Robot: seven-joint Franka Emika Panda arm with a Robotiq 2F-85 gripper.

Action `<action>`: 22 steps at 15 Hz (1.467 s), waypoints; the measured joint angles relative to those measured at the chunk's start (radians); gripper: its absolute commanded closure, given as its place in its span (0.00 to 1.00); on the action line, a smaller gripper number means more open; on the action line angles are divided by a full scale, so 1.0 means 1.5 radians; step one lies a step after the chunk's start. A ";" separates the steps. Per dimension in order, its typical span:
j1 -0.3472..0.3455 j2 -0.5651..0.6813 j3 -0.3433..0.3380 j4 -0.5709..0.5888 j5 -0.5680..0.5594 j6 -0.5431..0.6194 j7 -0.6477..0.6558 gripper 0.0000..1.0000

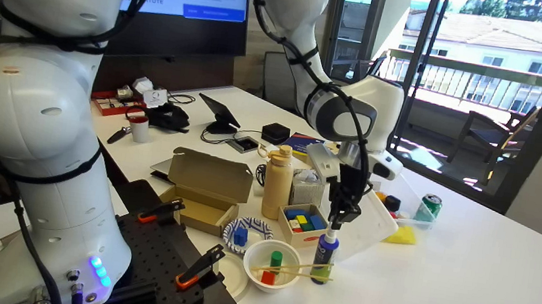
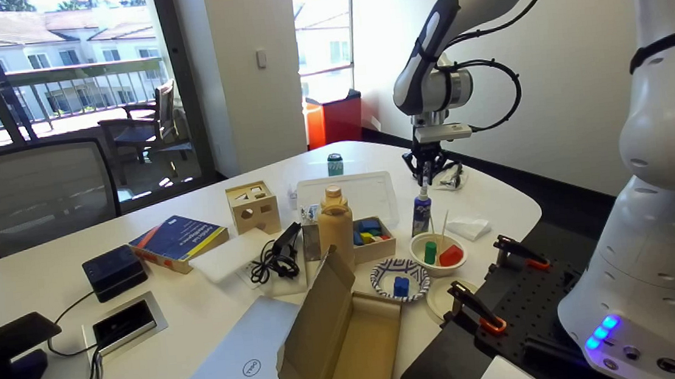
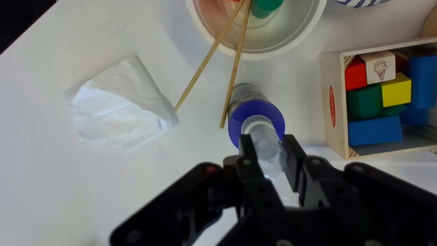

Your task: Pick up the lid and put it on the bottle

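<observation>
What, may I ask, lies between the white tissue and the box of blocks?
The wrist view shows the blue bottle, under the tool, and two chopsticks' ends.

Bright daylight through the window (image 2: pixel 325 35)

Bottle (image 1: pixel 325 253) blue over green, lid (image 3: pixel 271 163) seemingly colourless

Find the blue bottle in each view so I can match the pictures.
In an exterior view: the blue bottle, below and right of centre, right of the bowl.
In an exterior view: the blue bottle, right of centre, above the bowl.
Wrist view: the blue bottle, just right of centre, below the bowl, partly behind the pincer.
Shared landmark: the bowl.
</observation>
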 measured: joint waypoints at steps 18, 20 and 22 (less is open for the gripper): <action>0.000 0.023 0.004 0.009 0.000 0.001 -0.001 0.49; 0.000 0.046 0.005 0.011 0.000 0.005 -0.001 0.36; 0.000 0.079 0.005 0.012 0.000 0.010 -0.001 0.20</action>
